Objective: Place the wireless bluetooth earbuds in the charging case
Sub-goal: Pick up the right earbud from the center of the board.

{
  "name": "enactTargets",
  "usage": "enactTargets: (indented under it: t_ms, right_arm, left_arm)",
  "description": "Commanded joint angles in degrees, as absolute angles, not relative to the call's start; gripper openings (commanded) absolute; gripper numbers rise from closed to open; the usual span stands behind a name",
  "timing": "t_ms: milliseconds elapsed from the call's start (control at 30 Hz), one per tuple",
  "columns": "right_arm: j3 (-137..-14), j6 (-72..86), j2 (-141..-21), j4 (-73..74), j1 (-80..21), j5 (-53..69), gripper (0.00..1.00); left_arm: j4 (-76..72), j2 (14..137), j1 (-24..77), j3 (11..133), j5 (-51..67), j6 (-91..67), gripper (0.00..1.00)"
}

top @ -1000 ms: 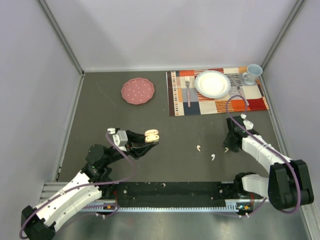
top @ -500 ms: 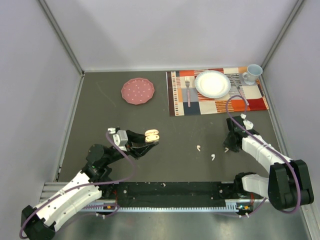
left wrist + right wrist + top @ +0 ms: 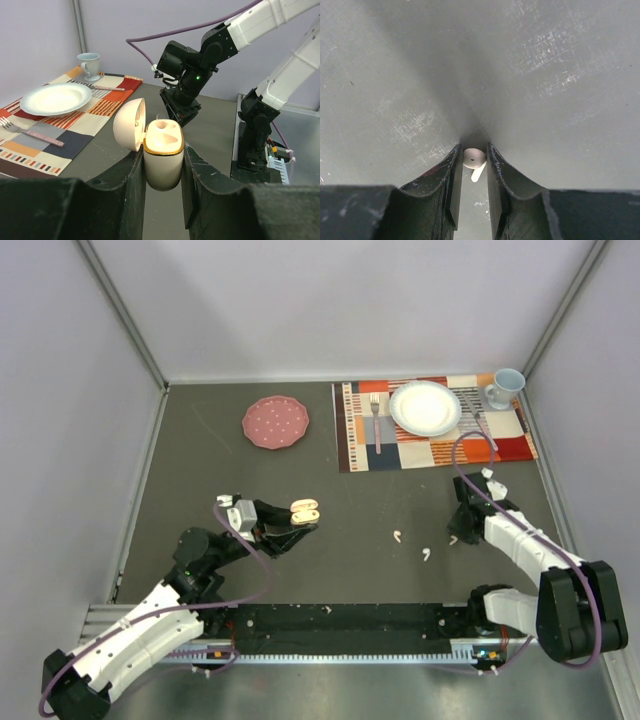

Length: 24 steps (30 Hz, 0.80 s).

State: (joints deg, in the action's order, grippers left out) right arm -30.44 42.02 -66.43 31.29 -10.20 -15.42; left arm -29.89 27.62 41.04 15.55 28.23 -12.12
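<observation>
1. While the left gripper (image 3: 163, 172) clamps the case (image 3: 161, 142) by its sides and holds it up off the worktop (image 3: 350, 575), the right gripper (image 3: 473, 152) is down at the surface well to the right. Its jaws are drawn in against the head of one earbud (image 3: 474, 158), and no gap shows on either side.
2. That earbud lies on the worktop between the jaws. Two loose earbuds (image 3: 397, 536) lie between the arms, the second earbud (image 3: 426, 553) nearer the bases; both are apart from either gripper.
3. Slip risk: the head is round, smooth and tiny, and it is pinched near the very tips. It could squirt out under the squeeze or drop on the lift.
4. Twist risk: only the head is held, so the stem (image 3: 477, 174) could swing about the pinch and reach the case at the wrong angle.
5. Miss risk: the sockets look small. A stem off line would likely catch the case's edge, and a push there could tip the case in its grip or knock the lid (image 3: 127, 131).
6. Earbud: its long axis lies flat and runs roughly along the slot between the jaws, a little skewed. The head points away from the wrist camera, the stem back toward it and slightly left.
7. Case: its long axis is level and its mouth faces up. The lid is hinged open to the left in the left wrist view.
</observation>
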Motion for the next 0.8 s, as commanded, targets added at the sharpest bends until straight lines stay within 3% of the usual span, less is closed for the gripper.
enactTargets:
  t_ms: [0, 333, 700, 767]
  right_arm:
    - [-29.44, 42.45, -65.74, 32.08, -9.67, -14.33, 0.22]
    - [-29.09, 42.01, -63.28, 31.29, -9.67, -13.27, 0.11]
    - [-30.58, 42.63, -67.75, 28.48, -9.58, -13.54, 0.14]
    - [-30.85, 41.93, -68.46, 28.39, -9.67, -13.71, 0.19]
  left_arm:
    - [-32.78, 27.86, 41.22, 15.82, 28.92, -12.83, 0.0]
    - [-31.82, 26.9, 41.22, 15.56, 28.39, -12.74, 0.0]
    - [-31.73, 27.25, 41.22, 15.65, 28.48, -12.66, 0.0]
    - [-31.64, 27.16, 41.22, 15.64, 28.3, -12.57, 0.0]
